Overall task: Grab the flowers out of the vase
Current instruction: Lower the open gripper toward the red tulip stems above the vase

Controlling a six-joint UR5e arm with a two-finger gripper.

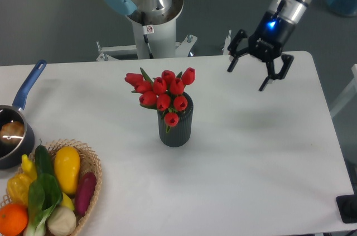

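The hand hung above the far right part of the desk, its two fingers spread wide and gripping nothing, tips angled down and slightly toward the camera's left. The flowers, a tight bunch of red tulip buds, stood in the ribbed dark grey vase near the middle of the desk. From the hand, the bunch lay well apart: toward the camera's left, nearer the camera and lower. That offset was what the coming reach depended on.

The stems ran roughly upright out of the vase, with the buds fanning a little toward the camera's left. A grasp would likely need the fingers to straddle the bunch from the side or from above, then lift straight up along the stems. The saucepan and the basket of vegetables sat far off at the near left, clear of that path.
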